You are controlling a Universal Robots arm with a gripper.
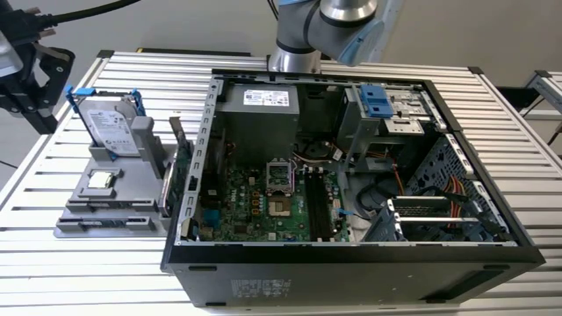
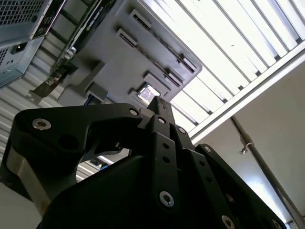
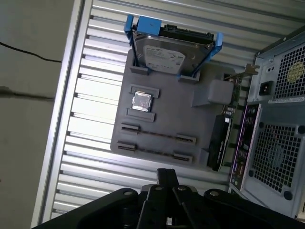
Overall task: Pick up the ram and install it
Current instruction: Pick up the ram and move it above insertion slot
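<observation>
The ram is a thin dark stick standing on edge between clips on the grey holder. A second similar stick lies parallel just beside it. In the first wrist view my gripper hangs above the table, a short way off the holder's edge nearest the sticks. Its black fingers are shut with nothing between them. The second wrist view has the same shut fingertips of the gripper pointing toward the holder. In the exterior view the gripper hovers at the far left, beside the holder.
A silver hard drive in a blue bracket and a CPU also sit on the holder. A green expansion card stands between the holder and the open computer case. Black memory slots lie on its motherboard.
</observation>
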